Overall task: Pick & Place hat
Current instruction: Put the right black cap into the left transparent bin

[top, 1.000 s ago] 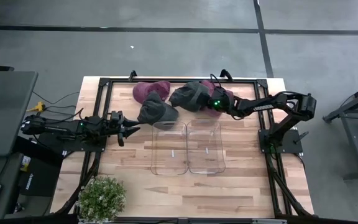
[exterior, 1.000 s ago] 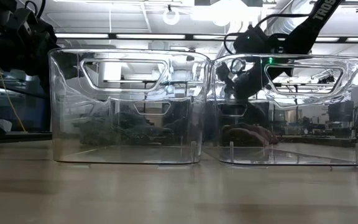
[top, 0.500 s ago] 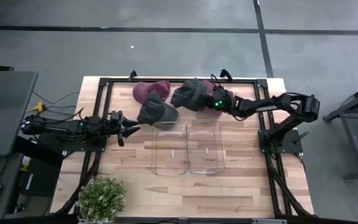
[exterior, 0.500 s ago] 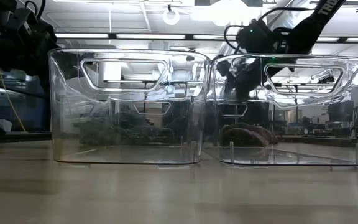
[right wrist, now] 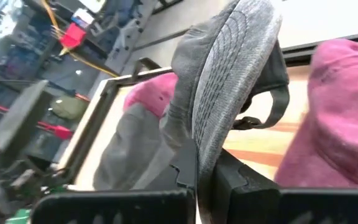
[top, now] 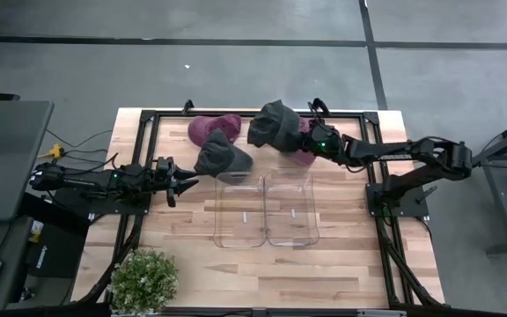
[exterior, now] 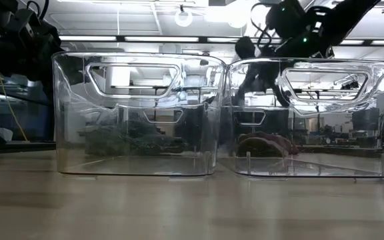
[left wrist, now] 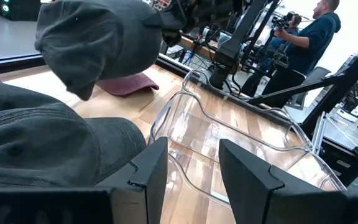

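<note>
Taking the pair of clear bins at mid-desk as the landmark and reading from the left: the left end effector waits just off the left bin's far-left corner, fingers parted with nothing between them, pointed at a grey cap that lies on the desk touching that bin's far edge. A maroon cap sits farther back, behind the grey one.

Behind the right bin, the right end effector is clamped on the brim of the grey hat, which hangs in the air above the desk, beyond the bins' far rim. Another maroon cap lies beneath it, partly hidden. In the right wrist view the brim runs straight down between the closed fingers, so the hold looks firm.

Both bins appear empty. The pick seems done and the carry is in hand. Next, I judge, the right arm must bring the hat toward the near side until it hangs over the right bin's opening, lower it past the rim, then release; the limp crown could snag on the bin's edge.
</note>
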{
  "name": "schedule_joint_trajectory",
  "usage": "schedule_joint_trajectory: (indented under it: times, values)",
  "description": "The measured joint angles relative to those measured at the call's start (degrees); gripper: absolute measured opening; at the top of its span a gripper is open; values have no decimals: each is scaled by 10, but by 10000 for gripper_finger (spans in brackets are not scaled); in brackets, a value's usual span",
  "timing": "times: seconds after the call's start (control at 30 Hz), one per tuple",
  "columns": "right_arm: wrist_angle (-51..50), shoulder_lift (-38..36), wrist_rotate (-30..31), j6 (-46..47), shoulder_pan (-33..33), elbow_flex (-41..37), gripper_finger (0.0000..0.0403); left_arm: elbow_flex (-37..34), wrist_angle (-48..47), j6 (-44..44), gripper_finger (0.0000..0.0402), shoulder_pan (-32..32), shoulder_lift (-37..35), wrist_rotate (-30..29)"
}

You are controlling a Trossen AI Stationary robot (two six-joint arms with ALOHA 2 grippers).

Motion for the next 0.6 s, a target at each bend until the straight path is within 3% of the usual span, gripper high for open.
schedule_joint_trajectory:
  times: [0.27, 0.6]
  values:
    - [2, -77, -78, -1, -1, 0, 5, 0, 0, 0, 138, 0, 0, 0]
    - [-29, -190, -241, -28, -15, 0, 5, 0, 0, 0, 138, 0, 0, 0]
